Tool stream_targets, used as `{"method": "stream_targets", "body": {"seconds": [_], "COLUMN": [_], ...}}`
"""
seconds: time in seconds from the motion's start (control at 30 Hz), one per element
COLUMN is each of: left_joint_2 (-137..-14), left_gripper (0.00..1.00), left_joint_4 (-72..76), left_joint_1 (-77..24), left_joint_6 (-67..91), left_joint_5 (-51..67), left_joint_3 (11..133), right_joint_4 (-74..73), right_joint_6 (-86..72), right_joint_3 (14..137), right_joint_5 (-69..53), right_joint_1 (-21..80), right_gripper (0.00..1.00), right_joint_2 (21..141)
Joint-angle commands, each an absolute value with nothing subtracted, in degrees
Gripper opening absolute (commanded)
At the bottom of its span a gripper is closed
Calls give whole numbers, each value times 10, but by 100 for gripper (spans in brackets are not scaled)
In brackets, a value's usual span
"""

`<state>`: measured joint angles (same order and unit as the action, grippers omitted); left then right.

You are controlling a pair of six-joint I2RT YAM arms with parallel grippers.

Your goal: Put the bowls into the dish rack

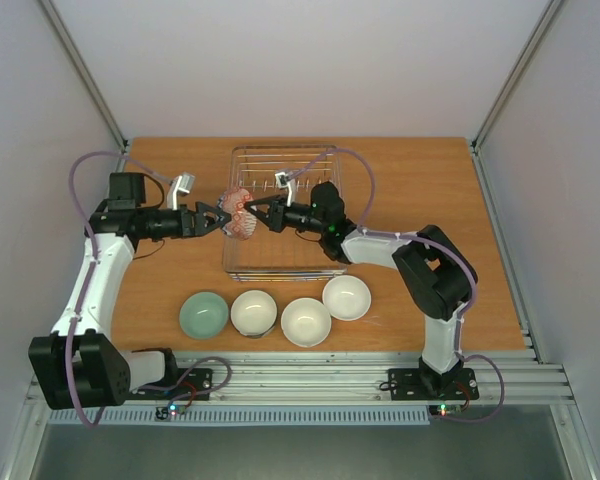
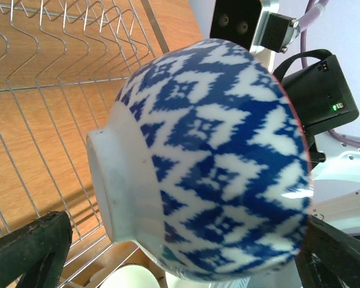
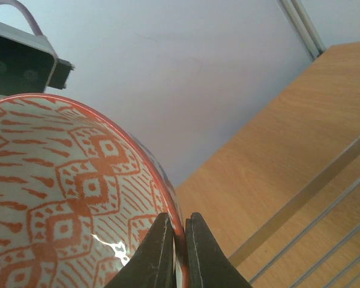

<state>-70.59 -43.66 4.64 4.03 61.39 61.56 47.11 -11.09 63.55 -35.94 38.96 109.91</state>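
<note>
Patterned bowl [image 1: 242,213], rim in right gripper [image 3: 179,225] — left gripper [image 1: 226,217] contact off-frame.

no readable text, labels, brands, numbers or signs on anything in view

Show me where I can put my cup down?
Bare wood: right of the dish rack, and left of the green bowl. Crowded: the front row of bowls, and the rack's left side, where left gripper and right gripper meet at the patterned bowl.
</note>
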Motion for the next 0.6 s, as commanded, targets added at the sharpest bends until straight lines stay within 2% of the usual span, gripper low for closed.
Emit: {"method": "stream_targets", "body": {"seconds": [0.0,0.23,0.27,0.33,0.5,0.53,0.57], "left_joint_2": [-706,-717,-716,-713,-698,-696,-695], "left_gripper": [99,99,98,89,89,86,75], "left_joint_4": [-407,-400,-399,-399,-394,-394,-392], "left_joint_1": [41,38,37,36,37,36,37], "left_joint_6": [47,47,47,43,40,40,39], "left_joint_5": [623,614,617,628,624,623,626], "left_joint_3": [609,610,609,609,606,606,606], "right_joint_4": [516,518,518,522,535,536,537], "right_joint_6": [-120,-119,-118,-121,-132,-132,-132], "right_joint_3": [669,667,667,668,675,674,674], "right_joint_5": [-374,-374,-373,-373,-380,-378,-378], "right_joint_1": [399,410,411,411,412,412,412], "right_gripper": [1,1,1,1,1,1,1], "right_joint_2": [1100,1107,1110,1116,1128,1130,1131]}}
